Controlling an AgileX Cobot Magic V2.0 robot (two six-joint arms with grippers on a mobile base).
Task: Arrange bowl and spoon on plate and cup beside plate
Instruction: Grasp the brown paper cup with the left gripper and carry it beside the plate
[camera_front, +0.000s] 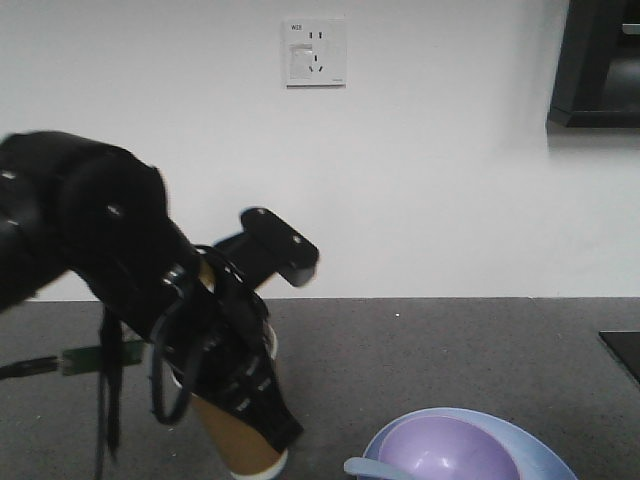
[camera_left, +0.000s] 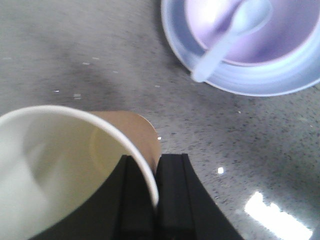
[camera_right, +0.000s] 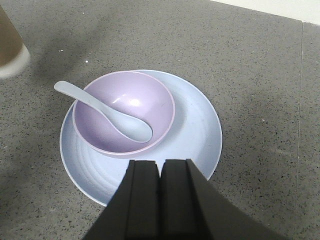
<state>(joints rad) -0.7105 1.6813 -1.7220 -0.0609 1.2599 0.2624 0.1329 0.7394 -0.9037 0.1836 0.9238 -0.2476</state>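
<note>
A brown paper cup (camera_left: 65, 165) with a white rim is in my left gripper (camera_left: 156, 165), which is shut on its wall, one finger inside and one outside. From the front, the cup (camera_front: 240, 445) leans, its base well above the grey counter, left of the plate. The light blue plate (camera_right: 195, 125) holds the lavender bowl (camera_right: 107, 92). The pale spoon (camera_right: 115, 117) lies in the bowl with its handle over the left rim. My right gripper (camera_right: 160, 167) hangs shut and empty over the plate's near edge. The cup's base (camera_right: 10, 50) shows at the far left.
A white wall with a socket (camera_front: 315, 52) rises behind the counter. A dark cabinet (camera_front: 595, 65) hangs at the upper right. A black edge (camera_front: 622, 350) lies on the counter's right side. A green part (camera_front: 95, 355) sits at the left behind my arm.
</note>
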